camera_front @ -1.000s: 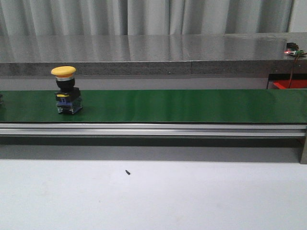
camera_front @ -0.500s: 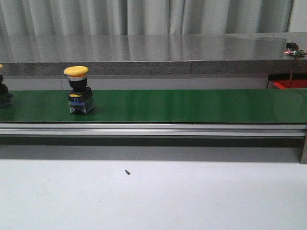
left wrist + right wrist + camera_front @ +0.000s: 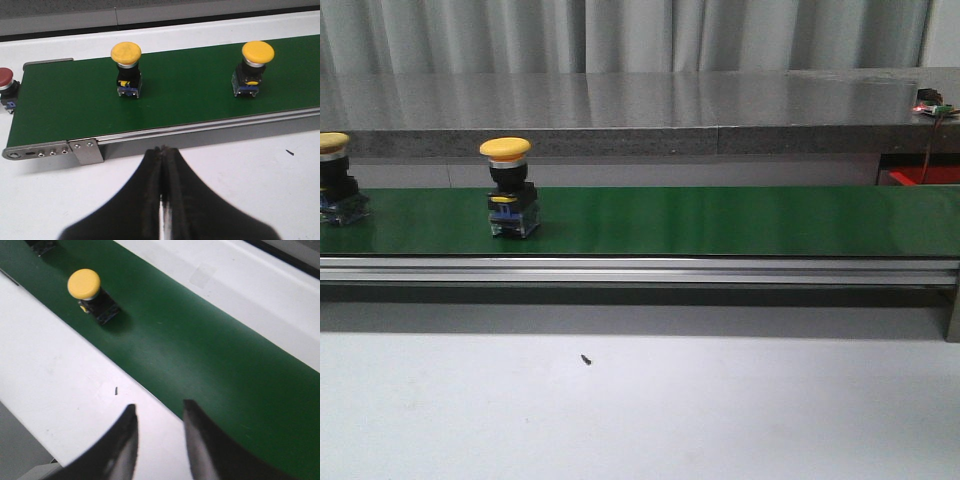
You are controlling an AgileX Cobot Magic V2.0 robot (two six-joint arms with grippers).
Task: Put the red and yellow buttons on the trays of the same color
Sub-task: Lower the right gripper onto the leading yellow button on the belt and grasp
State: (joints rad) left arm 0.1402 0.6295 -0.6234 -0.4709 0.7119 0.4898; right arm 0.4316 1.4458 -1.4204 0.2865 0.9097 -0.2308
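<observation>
Yellow buttons: two upright on the green conveyor belt, one left of its middle, another nearer its left end. Red button at that end. Left gripper clenched empty; right gripper released.

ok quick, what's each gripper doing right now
Left gripper: shut, holding nothing, off the belt.
Right gripper: open, holding nothing, at the belt's near edge.

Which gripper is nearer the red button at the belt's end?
Left. The red button shows only in the left wrist view, beyond the left gripper; the right gripper views none.
</observation>
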